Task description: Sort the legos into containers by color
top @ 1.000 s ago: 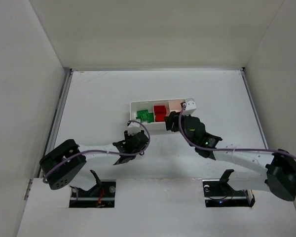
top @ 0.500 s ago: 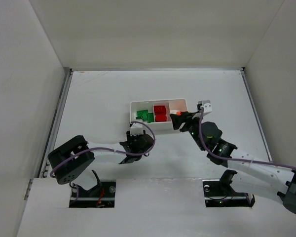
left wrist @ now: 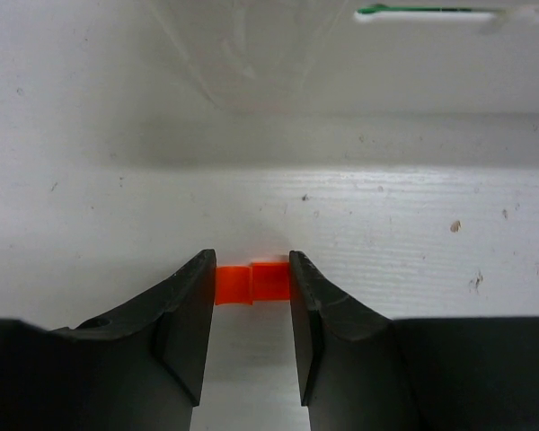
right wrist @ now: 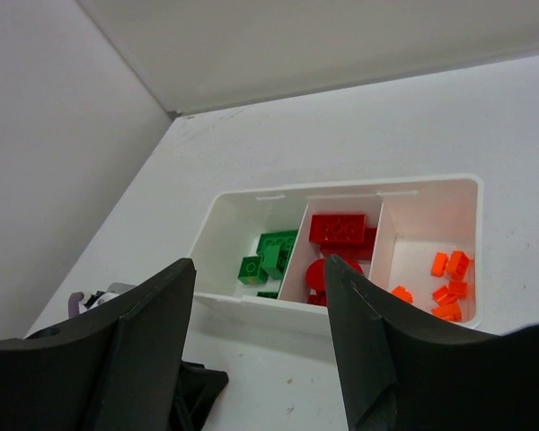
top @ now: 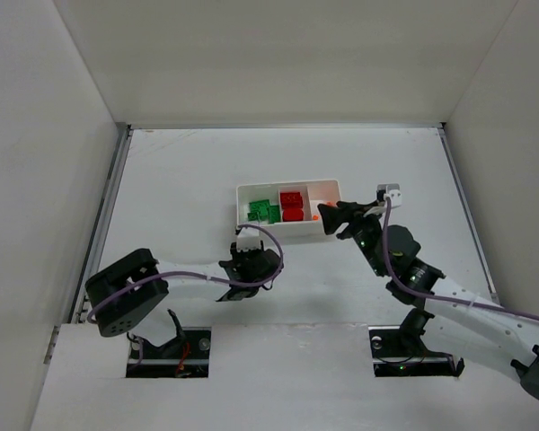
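Your left gripper (left wrist: 251,269) pinches an orange brick (left wrist: 260,281) on the worktop (top: 180,180), just before the tray's (top: 283,231) near wall. The tray holds green bricks (right wrist: 271,256) left, red bricks (right wrist: 339,229) middle and orange bits (right wrist: 449,274) right. Your right gripper (right wrist: 259,265) hangs spread and empty by its right end.

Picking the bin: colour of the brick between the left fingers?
Orange brick; best in left wrist view.
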Robot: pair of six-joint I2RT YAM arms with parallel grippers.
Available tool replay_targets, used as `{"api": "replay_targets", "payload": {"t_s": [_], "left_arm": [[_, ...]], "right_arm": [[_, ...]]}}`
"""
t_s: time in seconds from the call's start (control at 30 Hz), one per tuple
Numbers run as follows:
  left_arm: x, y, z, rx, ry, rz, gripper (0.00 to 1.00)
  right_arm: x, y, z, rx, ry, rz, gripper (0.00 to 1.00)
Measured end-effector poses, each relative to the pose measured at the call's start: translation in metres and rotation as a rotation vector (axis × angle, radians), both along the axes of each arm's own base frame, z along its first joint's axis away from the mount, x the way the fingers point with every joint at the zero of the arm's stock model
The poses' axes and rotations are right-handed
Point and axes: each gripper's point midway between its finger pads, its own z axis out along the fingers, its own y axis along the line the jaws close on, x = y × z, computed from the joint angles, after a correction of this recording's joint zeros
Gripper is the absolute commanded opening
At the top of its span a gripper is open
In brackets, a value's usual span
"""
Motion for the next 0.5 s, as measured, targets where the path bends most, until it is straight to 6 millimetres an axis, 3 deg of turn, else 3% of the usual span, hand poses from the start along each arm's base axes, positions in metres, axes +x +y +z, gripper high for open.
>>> {"api": "replay_targets", "payload": {"t_s": [0.1, 0.5], "left_arm": [[-0.008, 0.003, 0.004, -0.002, 0.023, -0.020, 0.25], [-0.016, -0.004, 0.054, -0.098, -0.014, -0.070, 0.25]], "right_arm": [[0.000, 0.002, -0.004, -0.007, 0.008, 0.006, 0.65], [0.008, -0.009, -0.013, -0.018, 0.023, -0.030, 0.64]]}}
